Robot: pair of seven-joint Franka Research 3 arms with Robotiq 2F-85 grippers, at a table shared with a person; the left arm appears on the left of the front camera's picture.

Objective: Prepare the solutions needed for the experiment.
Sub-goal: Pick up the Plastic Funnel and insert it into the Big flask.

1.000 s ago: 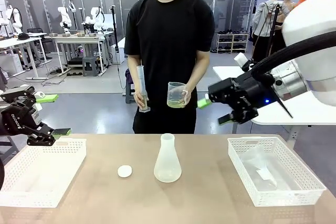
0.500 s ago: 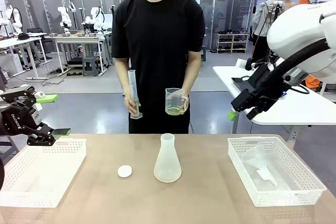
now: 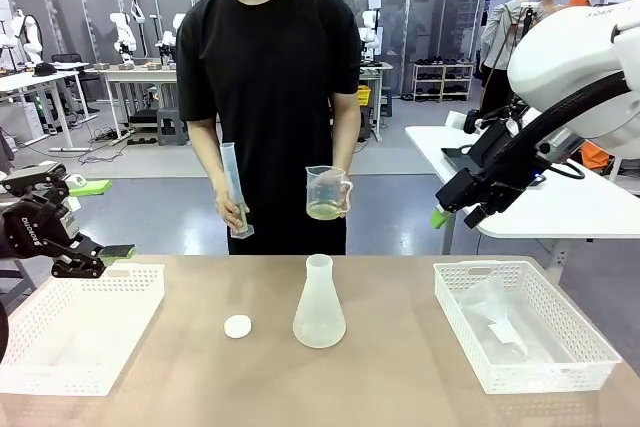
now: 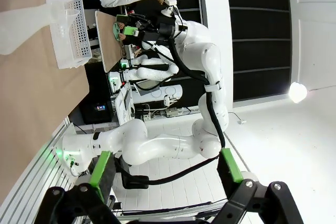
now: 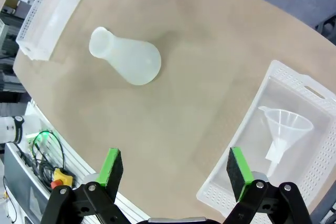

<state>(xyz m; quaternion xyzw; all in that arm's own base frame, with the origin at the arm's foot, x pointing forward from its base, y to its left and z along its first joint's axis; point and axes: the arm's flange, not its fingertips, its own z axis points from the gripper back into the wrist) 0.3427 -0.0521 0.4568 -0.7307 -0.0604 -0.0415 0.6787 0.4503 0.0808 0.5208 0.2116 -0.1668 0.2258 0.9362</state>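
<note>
Plainly, the left tool (image 3: 103,219) is held wide open and empty, its green-padded fingers spread apart, and it is seen at the surface's left edge, over the left end of a white mesh basket (image 3: 80,332) and clear of it. The right tool (image 3: 455,207) is likewise spread wide with nothing gripped, and is raised well above the surface (image 3: 400,367), up near the left side of a second white basket (image 3: 525,322). Between that tool's fingers (image 5: 111,167), in the right wrist view, bare tabletop is seen below, and a translucent funnel (image 5: 283,127) is found lying in the second basket. At the middle of the surface an empty translucent conical flask (image 3: 319,307) is set upright, and a small white disc (image 3: 238,326) is laid just beside it on the left, apart from it. Beyond the far edge a person in a black shirt is standing. The pale yellow-green solution (image 3: 322,211) is seen as a tinted band at the bottom of a clear beaker (image 3: 324,187), which is held in one hand (image 3: 343,197) above and behind the flask. A tall graduated cylinder (image 3: 231,172) is gripped near its base by the other hand (image 3: 234,215) and is tilted slightly.
</note>
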